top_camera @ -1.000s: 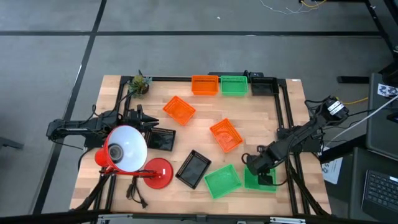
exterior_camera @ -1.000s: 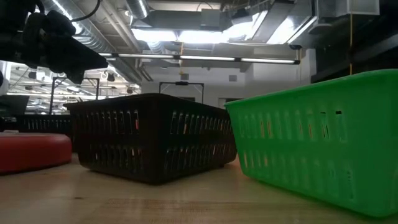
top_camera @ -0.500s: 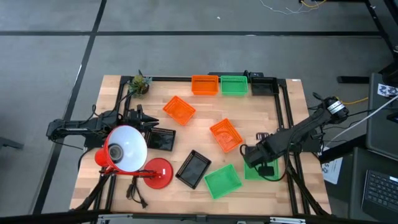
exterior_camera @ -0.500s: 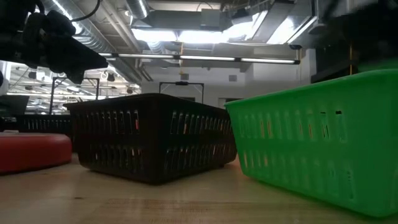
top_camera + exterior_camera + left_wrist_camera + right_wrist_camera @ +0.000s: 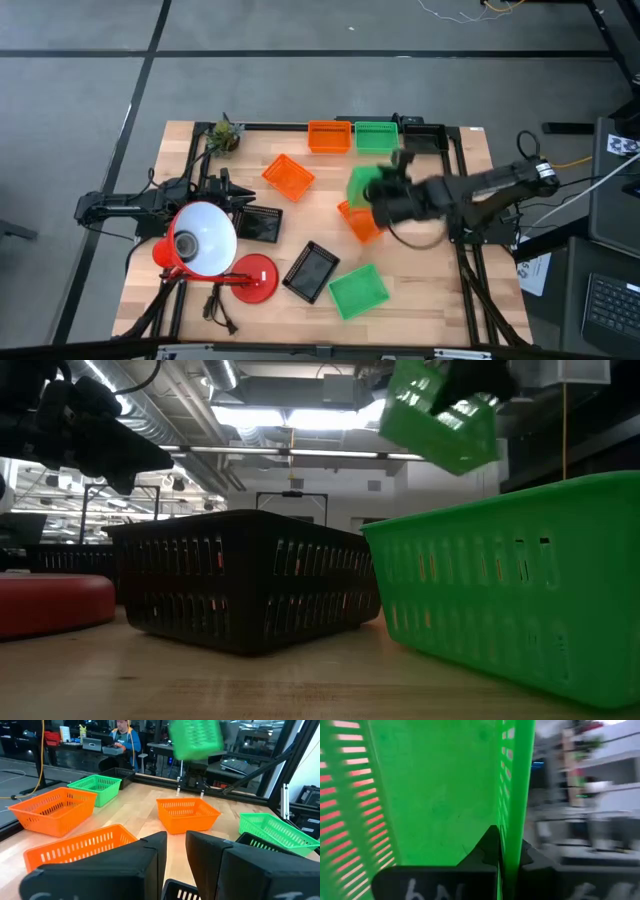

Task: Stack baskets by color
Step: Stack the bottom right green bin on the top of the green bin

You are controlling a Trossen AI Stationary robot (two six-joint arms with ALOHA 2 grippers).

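My right gripper (image 5: 383,193) is shut on a green basket (image 5: 364,184) and carries it in the air over the table's middle; the low view shows that basket (image 5: 440,415) high up. Below it an orange basket (image 5: 360,225) stands on the wood, partly hidden. Orange (image 5: 329,137), green (image 5: 376,136) and black (image 5: 424,137) baskets stand side by side along the far edge. Another orange one (image 5: 288,176), two black ones (image 5: 262,224) (image 5: 314,270) and a green one (image 5: 358,290) rest scattered. My left gripper (image 5: 243,200) waits at the left, a narrow gap between its fingers (image 5: 150,855). My right gripper pinches one side wall (image 5: 512,795) of the green basket between its two fingers, one finger on each face of that wall. The fingers come from the table's right side, slanting a little downward. The basket (image 5: 196,737) is lifted clear of the table and tilted.
A red desk lamp with a white shade (image 5: 200,240) stands at the near left, its round base (image 5: 255,278) beside a black basket. A small plant (image 5: 224,137) sits at the far left corner. Black rails (image 5: 455,180) frame the table's far and right sides.
My right gripper has risen from the table's near right corner and swung toward the middle of the table, turning as it went. The green basket it grips has come off the wood, lifted clear and tipped, and now hangs above the middle orange basket.
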